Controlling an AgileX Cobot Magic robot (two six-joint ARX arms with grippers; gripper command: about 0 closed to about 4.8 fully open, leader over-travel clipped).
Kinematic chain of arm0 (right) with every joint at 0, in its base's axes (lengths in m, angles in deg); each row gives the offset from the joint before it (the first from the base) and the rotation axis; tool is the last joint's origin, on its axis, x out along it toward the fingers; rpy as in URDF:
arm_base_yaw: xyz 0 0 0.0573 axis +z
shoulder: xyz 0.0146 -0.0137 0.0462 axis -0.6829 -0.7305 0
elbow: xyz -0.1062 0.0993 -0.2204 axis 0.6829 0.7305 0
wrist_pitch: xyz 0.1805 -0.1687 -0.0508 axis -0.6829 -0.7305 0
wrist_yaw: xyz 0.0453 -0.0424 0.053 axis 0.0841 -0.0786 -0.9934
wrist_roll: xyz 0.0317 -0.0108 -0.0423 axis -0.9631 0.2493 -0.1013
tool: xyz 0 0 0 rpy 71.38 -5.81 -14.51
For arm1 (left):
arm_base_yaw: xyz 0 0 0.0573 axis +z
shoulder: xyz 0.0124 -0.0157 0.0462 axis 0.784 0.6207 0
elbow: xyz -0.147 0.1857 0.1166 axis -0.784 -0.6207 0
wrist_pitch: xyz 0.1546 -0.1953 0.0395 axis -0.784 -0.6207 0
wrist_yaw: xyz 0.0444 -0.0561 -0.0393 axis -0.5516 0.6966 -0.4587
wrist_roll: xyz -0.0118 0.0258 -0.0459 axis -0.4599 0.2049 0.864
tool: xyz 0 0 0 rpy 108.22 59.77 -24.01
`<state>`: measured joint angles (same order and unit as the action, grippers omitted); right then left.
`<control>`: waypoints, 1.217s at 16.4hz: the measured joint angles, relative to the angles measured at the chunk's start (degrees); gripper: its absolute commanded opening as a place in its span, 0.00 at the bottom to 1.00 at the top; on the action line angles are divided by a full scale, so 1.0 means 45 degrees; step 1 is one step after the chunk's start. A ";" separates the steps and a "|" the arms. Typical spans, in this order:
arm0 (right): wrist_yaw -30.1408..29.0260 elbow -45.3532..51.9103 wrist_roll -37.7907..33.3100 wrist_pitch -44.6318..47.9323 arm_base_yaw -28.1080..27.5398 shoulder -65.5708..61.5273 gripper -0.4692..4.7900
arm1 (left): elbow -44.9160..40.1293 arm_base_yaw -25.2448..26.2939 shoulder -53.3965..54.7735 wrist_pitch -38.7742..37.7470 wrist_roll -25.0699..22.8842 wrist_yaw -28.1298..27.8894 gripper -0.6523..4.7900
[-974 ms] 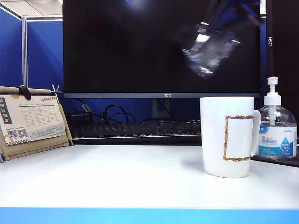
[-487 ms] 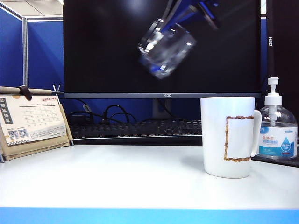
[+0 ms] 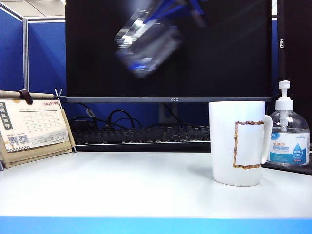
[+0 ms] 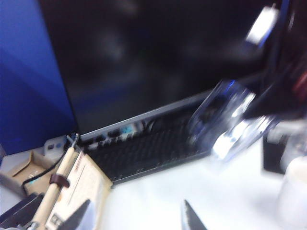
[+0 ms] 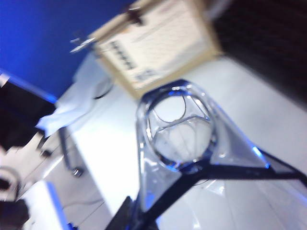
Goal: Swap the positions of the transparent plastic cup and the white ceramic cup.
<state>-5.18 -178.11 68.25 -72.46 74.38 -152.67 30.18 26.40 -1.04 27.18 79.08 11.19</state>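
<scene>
The transparent plastic cup hangs tilted and blurred in the air in front of the monitor, left of centre in the exterior view. My right gripper is shut on the cup's wall, with a dark finger across it. The white ceramic cup stands upright on the white table at the right, handle to the right. My left gripper is open above the table with nothing between its fingertips. It is well short of the transparent cup and the blurred white cup.
A desk calendar stands at the left of the table. A black keyboard and a large monitor run along the back. A clear pump bottle stands behind the white cup at the right.
The transparent cup has travelled leftward across the front of the monitor in my right gripper. The white cup has stayed where it was.
</scene>
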 measured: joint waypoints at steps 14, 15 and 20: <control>0.0869 0.0005 0.0457 0.0913 0.2584 -0.3400 0.08 | -0.2735 -0.0005 -0.1447 -0.1209 0.0476 0.0967 0.56; 0.0894 0.0005 0.0466 0.0811 0.2584 -0.3449 0.08 | -0.2735 -0.0005 -0.1447 -0.1214 0.0476 0.1001 0.56; 0.2370 0.0005 0.1345 -0.1277 0.2579 -0.3487 0.08 | -0.2749 -0.0005 -0.1447 -0.1214 0.0471 0.1049 0.56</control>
<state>5.48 -178.09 74.30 -78.20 85.99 -168.36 17.81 26.37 -7.55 21.72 81.20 15.91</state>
